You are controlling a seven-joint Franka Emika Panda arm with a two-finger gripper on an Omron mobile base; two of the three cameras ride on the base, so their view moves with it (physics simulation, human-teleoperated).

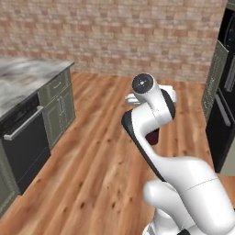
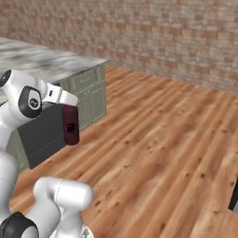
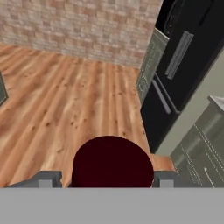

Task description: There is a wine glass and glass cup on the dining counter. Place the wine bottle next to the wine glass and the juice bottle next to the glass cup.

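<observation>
Gripper (image 3: 112,181) jaws closed on the juice bottle (image 2: 70,124), one finger on either side. Bottle hangs upright in the air above the wood floor (image 2: 162,135), beside the green cabinets (image 2: 90,93).

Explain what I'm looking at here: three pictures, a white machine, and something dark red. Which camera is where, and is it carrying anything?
The white machine is a robot arm on a base that drives around a simulated kitchen. Two pictures come from cameras on the base, behind the arm to its left and right; the third looks along its tool. The tool is closed on the juice bottle, the tall maroon container, which hangs upright over the wooden floor. In the hand view you look down on the bottle's round top between the two fingers. To the left stands a marble worktop over green cabinets and a black dishwasher. A brick wall lies ahead.
</observation>
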